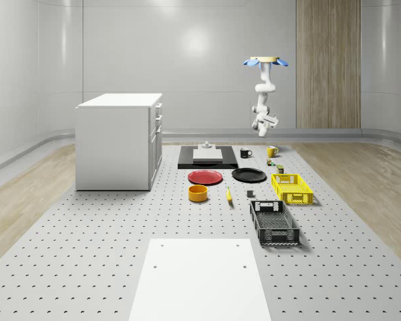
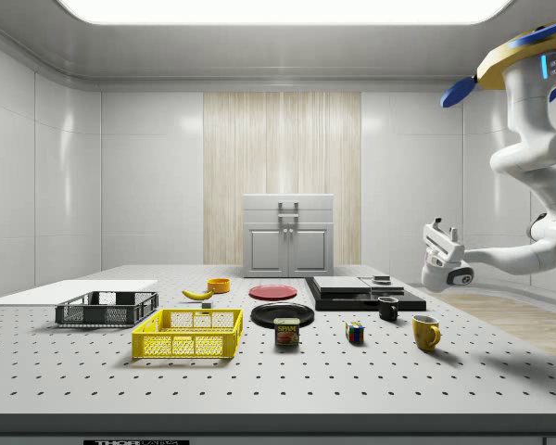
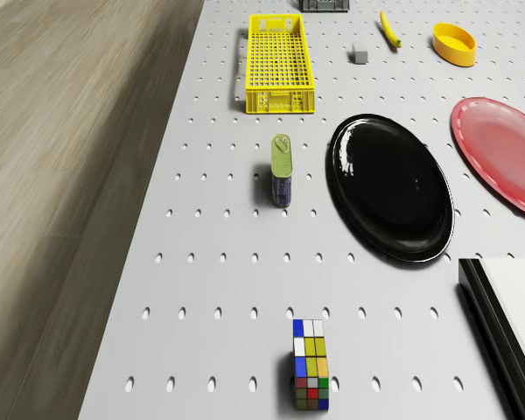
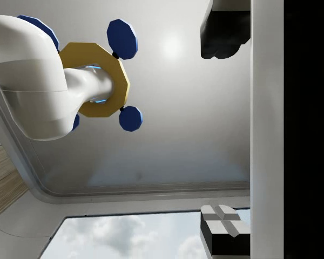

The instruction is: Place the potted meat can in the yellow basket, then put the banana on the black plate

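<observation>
I am hovering high beyond the table's far end, near the yellow mug (image 2: 425,331). My gripper (image 2: 442,243) is hanging in the air, fingers spread apart, holding nothing. The potted meat can (image 2: 286,332) is standing between the yellow basket (image 2: 189,333) and multicoloured cube. The banana (image 2: 197,294) is lying farther away.

basket (image 3: 280,61) yellow | plate (image 3: 392,185) black | banana (image 3: 390,29) yellow | cube (image 3: 311,366) multicoloured

whole-scene view looks down the table (image 1: 87,267) lengthwise; side view is low, crosswise; both share the yellow basket (image 1: 292,188); wrist view seemingly faces the ceiling.
</observation>
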